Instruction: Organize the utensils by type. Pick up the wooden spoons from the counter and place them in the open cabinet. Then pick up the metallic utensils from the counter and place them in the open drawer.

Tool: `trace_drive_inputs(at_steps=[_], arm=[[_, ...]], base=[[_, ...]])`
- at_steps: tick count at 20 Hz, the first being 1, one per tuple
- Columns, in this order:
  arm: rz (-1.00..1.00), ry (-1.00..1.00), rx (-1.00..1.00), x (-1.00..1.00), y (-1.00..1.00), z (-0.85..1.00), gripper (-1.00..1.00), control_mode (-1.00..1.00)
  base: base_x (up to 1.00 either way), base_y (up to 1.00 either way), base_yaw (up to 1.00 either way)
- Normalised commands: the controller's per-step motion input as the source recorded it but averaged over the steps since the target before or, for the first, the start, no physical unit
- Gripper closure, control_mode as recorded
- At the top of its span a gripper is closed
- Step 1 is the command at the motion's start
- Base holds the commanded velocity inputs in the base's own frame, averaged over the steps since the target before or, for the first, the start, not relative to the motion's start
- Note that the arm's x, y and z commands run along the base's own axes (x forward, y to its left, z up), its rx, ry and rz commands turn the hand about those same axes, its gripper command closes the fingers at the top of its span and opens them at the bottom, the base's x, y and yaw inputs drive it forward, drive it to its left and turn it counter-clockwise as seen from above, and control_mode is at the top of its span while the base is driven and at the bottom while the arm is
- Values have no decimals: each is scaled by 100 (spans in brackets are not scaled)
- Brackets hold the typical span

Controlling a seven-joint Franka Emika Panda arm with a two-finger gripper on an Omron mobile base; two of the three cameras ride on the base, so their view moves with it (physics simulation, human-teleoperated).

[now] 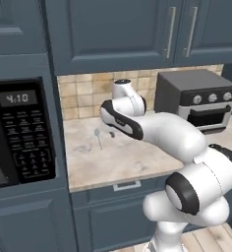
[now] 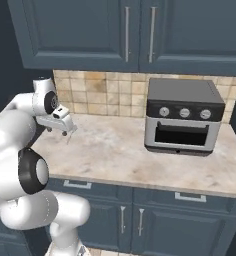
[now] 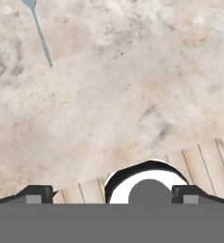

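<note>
The robot is a big white arm (image 1: 172,135) made of fat, smooth, round tubes. The skin looks shiny, like plastic. Where one tube meets the next, there is a dark black ring (image 1: 122,123) around the joint. One joint near the bottom looks like a white ball with a wide black band and a grey round cap (image 2: 31,171). At the far end sits a small white boxy hand (image 2: 60,119) with a little dark mark on its side. In the hand view, two small dark grey finger tips (image 3: 34,193) poke up, each with a lighter grey square pad.
</note>
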Motion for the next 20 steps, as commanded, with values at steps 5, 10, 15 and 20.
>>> trace_drive_inputs(at_steps=[5, 10, 15, 20], arm=[[0, 0, 0, 0, 0, 0, -100, 100], [0, 0, 0, 0, 0, 0, -100, 100], [0, 0, 0, 0, 0, 0, -100, 100], [0, 0, 0, 0, 0, 0, -100, 100]], base=[[32, 44, -9], [67, 25, -3], [62, 15, 5], [40, 14, 6]])
